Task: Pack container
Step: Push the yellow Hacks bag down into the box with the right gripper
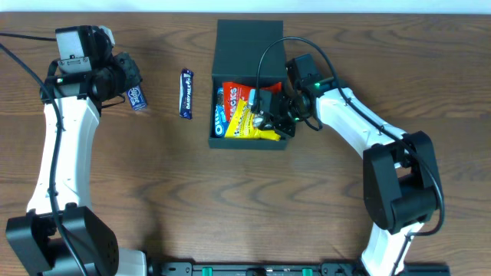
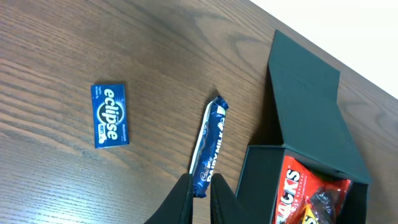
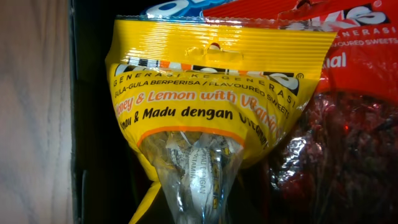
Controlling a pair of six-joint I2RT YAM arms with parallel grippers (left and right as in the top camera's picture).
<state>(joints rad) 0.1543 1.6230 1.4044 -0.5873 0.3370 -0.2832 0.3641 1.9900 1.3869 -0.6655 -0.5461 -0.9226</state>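
Though nearly closed, left pincer [image 2: 200,204] — empty, above table [image 2: 74,37].

Dark brown wood-grain tabletop [image 1: 230,199], evenly lit; pale strip [image 1: 245,5] along its far edge, black rail [image 1: 253,269] at the near edge.

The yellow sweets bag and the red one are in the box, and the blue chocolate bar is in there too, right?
Not quite. The chocolate bar lies on the table, just outside the box, on its left in the overhead view. The yellow bag and the red bag are indeed in the box.
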